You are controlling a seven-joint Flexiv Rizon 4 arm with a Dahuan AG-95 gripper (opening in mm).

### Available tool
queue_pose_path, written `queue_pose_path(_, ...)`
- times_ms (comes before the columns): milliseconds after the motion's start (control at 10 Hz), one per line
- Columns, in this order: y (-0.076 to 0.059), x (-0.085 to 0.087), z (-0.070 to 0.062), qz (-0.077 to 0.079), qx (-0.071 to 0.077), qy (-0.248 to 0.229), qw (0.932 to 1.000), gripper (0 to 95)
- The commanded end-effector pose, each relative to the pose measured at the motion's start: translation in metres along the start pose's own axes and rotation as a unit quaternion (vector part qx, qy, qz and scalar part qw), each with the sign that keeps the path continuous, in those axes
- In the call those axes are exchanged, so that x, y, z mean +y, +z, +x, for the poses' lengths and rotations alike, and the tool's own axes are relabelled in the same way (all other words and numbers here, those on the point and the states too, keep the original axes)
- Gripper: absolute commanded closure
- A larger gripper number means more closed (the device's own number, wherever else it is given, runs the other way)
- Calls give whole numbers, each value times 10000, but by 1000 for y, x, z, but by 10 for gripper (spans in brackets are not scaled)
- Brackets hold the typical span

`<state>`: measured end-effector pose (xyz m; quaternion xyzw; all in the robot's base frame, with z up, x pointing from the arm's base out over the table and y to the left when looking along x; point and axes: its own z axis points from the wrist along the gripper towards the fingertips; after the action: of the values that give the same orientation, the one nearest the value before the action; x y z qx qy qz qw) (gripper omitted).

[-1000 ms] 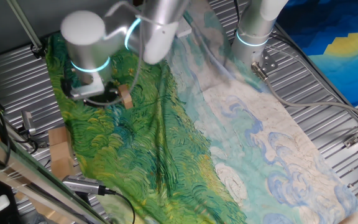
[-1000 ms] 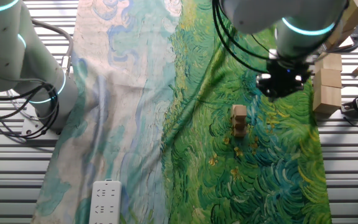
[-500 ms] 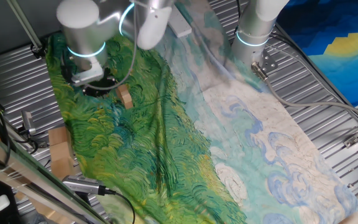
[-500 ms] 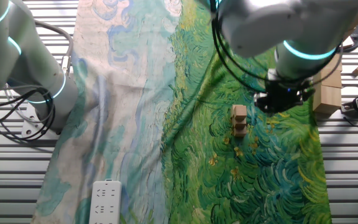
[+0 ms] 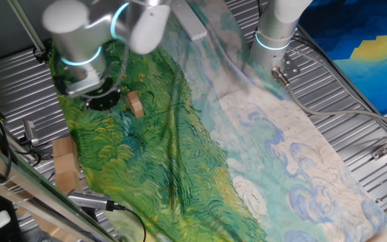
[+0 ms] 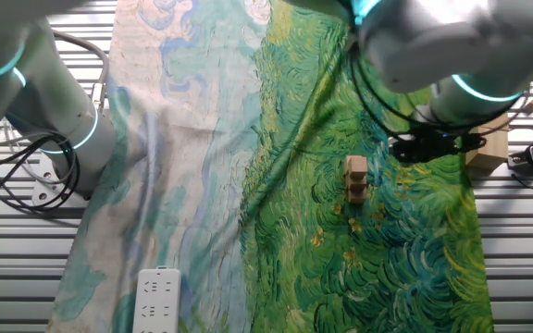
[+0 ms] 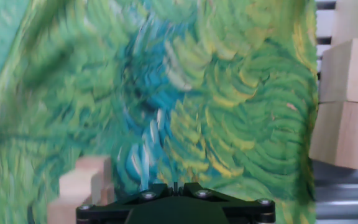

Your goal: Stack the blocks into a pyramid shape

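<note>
While the arm leans over the cloth's green end, the views read like this:

One fixed view, arm: the gripper (image 5: 101, 101) hangs just beside the blocks (image 5: 135, 104), on the side toward the cloth's edge, apart from them.
One fixed view, blocks: a small light-brown stack sits on the painted cloth (image 5: 200, 148), on its green half near the far corner.
One fixed view, extras: tan wooden pieces lie on the ribbed metal table (image 5: 355, 87) off the cloth's edge.

The other fixed view, blocks: the stack (image 6: 355, 178) stands on the green swirls, near the cloth's edge, with at least two cubes showing, one upon the other.
The other fixed view, arm: the gripper (image 6: 428, 148) hovers between the stack and the larger wooden pieces (image 6: 489, 139) at the cloth's edge, touching neither.
The other fixed view, extras: a white power strip (image 6: 155, 299) rests on the cloth's pale end.

Hand view, blocks: pale cubes (image 7: 82, 186) sit blurred at lower left.
Hand view, neighbours: the big wooden pieces (image 7: 347, 99) line the cloth's edge.
Claw: it is clenched.
</note>
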<state>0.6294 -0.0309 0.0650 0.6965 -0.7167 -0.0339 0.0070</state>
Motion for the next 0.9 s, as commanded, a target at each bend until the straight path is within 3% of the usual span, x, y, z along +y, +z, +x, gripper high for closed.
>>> queue_pose_path(100,-3,-2,-17,-404,824,990,9908,950)
queue_pose_path(200,-5,-2,-18,-152,1070,813,9908,950)
queue_pose_path(300,-7,-2,-18,610,1793,267,9815,950)
queue_pose_path(400,-8,-1,-17,994,2170,-23,9711,950)
queue_pose_path(500,-9,-1,-14,1053,2137,-51,9712,950)
queue_pose_path(700,-13,1,-8,1116,1867,158,9759,950)
queue_pose_path(800,-14,2,-6,1100,1836,247,9765,950)
queue_pose_path(900,-14,2,-6,1054,1686,315,9795,950)
